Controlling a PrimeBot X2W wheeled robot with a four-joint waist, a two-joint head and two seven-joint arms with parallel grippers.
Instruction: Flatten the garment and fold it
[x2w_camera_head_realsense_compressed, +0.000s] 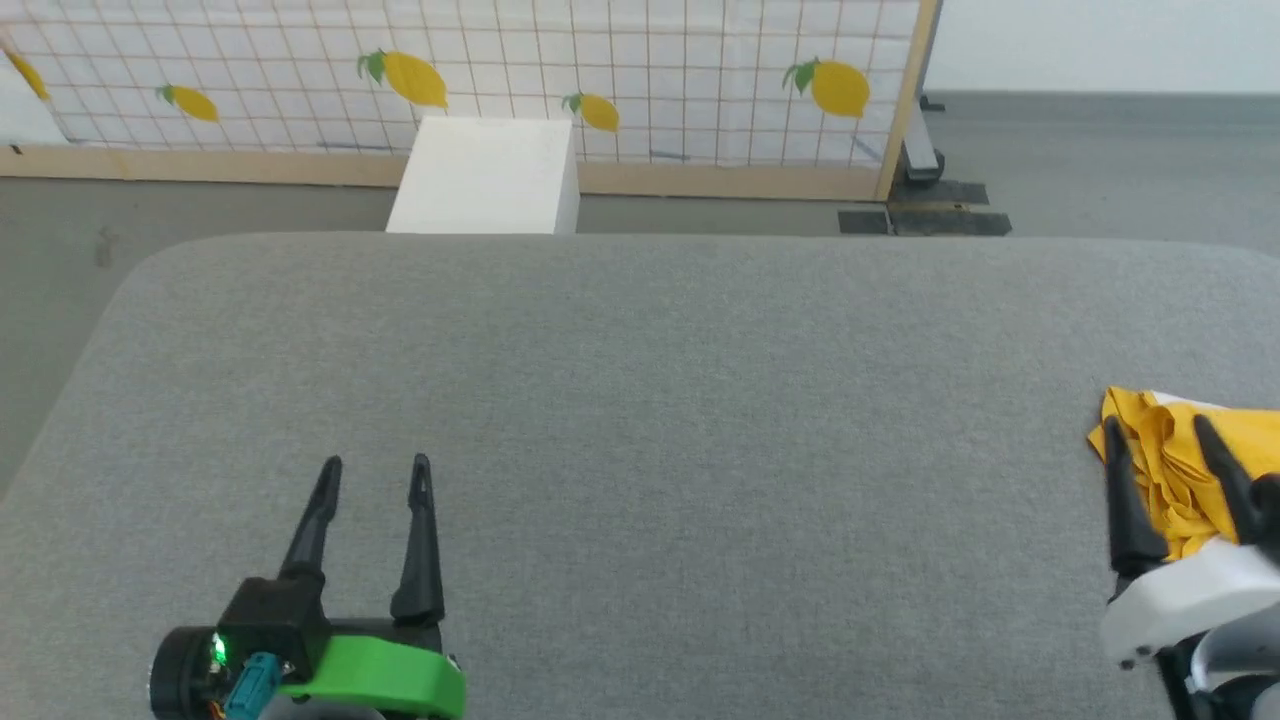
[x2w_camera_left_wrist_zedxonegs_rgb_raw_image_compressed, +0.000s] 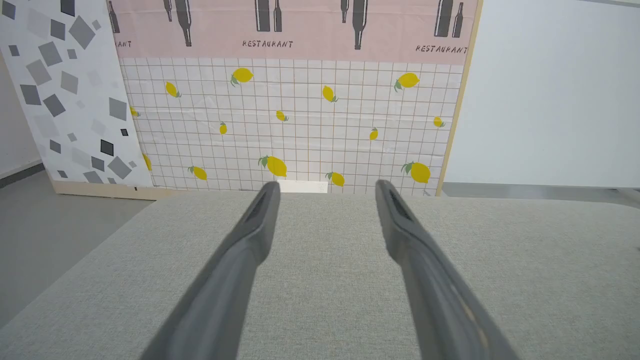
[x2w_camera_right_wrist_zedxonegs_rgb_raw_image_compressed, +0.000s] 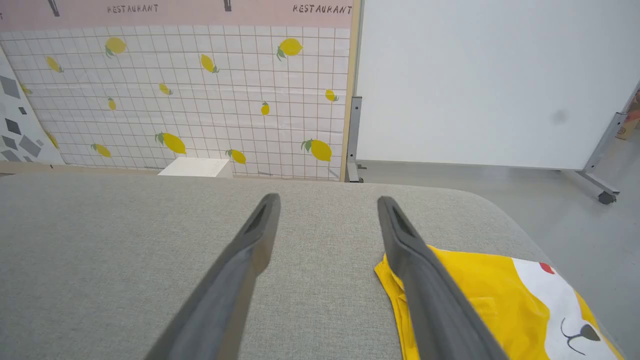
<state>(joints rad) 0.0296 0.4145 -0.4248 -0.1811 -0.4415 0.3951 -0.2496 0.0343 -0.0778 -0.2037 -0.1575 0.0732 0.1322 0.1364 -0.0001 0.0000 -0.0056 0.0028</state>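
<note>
1. Head view: the counter (x2w_camera_head_realsense_compressed: 640, 400) is a broad pad covered in grey woven cloth, finely speckled, with softly rounded corners and a curved far edge.
2. Beyond that edge, a plain white box (x2w_camera_head_realsense_compressed: 487, 175) with flat faces and crisp corners stands on the smooth grey floor (x2w_camera_head_realsense_compressed: 60, 250). What it holds cannot be told.
3. Behind the box stands a wood-framed panel (x2w_camera_head_realsense_compressed: 640, 70) printed with a thin grid and yellow lemons.
4. The garment (x2w_camera_head_realsense_compressed: 1180, 470) lies at the counter's right edge as a bunched heap of bright yellow cloth, pleated into narrow folds.
5. In the right wrist view the garment (x2w_camera_right_wrist_zedxonegs_rgb_raw_image_compressed: 480, 295) shows a smoother yellow area, a white patch with a small red mark, and thin black curved lines.
6. The left gripper (x2w_camera_head_realsense_compressed: 376, 462) sits high over bare counter, well apart from the garment. Its long, dark, tapering fingers (x2w_camera_head_realsense_compressed: 420, 540) are spread wide and hold nothing, as the left wrist view of the gripper (x2w_camera_left_wrist_zedxonegs_rgb_raw_image_compressed: 326, 184) confirms.
7. The right gripper (x2w_camera_head_realsense_compressed: 1156, 423) is high above the garment. Its fingers (x2w_camera_head_realsense_compressed: 1130, 510) are splayed wide with nothing held.
8. In the right wrist view the right gripper (x2w_camera_right_wrist_zedxonegs_rgb_raw_image_compressed: 328, 197) has one finger crossing the garment's near edge; they do not touch.
</note>
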